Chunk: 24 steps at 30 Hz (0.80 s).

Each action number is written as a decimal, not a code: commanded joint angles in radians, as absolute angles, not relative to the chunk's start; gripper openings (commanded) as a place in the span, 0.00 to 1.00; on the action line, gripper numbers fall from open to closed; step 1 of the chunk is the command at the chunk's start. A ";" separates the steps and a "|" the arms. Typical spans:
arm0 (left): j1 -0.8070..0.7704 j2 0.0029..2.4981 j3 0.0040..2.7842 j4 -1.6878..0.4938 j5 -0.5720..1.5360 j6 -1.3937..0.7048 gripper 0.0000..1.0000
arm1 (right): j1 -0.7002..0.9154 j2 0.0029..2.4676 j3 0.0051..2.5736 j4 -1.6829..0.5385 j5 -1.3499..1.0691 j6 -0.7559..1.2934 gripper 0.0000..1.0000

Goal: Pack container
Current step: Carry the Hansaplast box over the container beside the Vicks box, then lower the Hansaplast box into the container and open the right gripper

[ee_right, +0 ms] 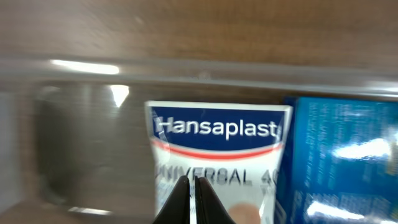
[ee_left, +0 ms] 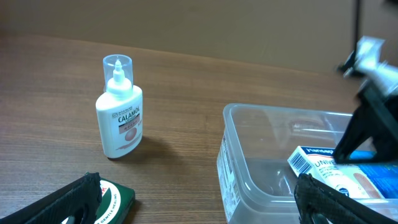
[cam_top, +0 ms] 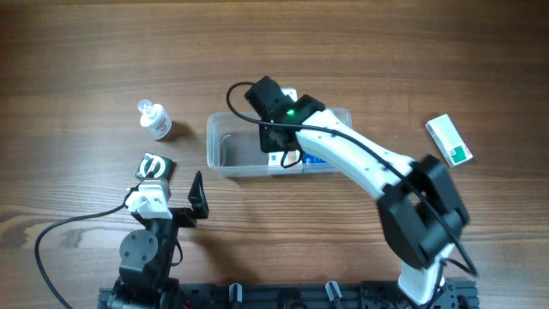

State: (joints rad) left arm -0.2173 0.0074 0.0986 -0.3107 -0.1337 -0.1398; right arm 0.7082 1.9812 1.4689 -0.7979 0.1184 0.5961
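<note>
The clear container (cam_top: 214, 146) stands mid-table; it also shows in the left wrist view (ee_left: 249, 124) and the right wrist view (ee_right: 93, 68). Inside lie a white Hansaplast box (ee_right: 217, 137) (ee_left: 323, 168) and a blue box (ee_right: 342, 162) (cam_top: 319, 160). My right gripper (ee_right: 191, 186) (cam_top: 276, 142) is shut, reaching into the container with its tips over the Hansaplast box. My left gripper (ee_left: 199, 211) (cam_top: 176, 184) is open and empty, raised over the table left of the container. A calamine bottle (cam_top: 155, 120) (ee_left: 120, 112) stands upright. A green box (cam_top: 157, 166) (ee_left: 115, 199) lies by my left finger.
A white and green box (cam_top: 449, 140) lies on the table at the far right. The left arm's black cable (cam_top: 60, 232) loops along the front left of the wooden table.
</note>
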 commanded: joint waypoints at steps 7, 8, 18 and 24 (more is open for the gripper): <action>-0.224 0.007 0.097 -0.311 -0.150 -0.142 1.00 | 0.706 2.106 1.479 -0.834 0.123 0.574 0.04; -0.224 0.007 0.097 -0.311 -0.150 -0.142 1.00 | 0.706 2.103 1.479 -0.834 0.123 0.574 0.04; -0.224 0.007 0.097 -0.311 -0.150 -0.142 1.00 | 0.704 1.935 1.505 -0.852 0.182 0.546 0.04; -0.224 0.007 0.097 -0.311 -0.150 -0.142 1.00 | 0.704 1.736 1.505 -0.829 0.187 0.512 0.04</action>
State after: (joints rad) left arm -0.2173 0.0074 0.0986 -0.3107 -0.1341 -0.1398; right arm 0.7071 1.8465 1.4948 -0.8364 0.1585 0.5392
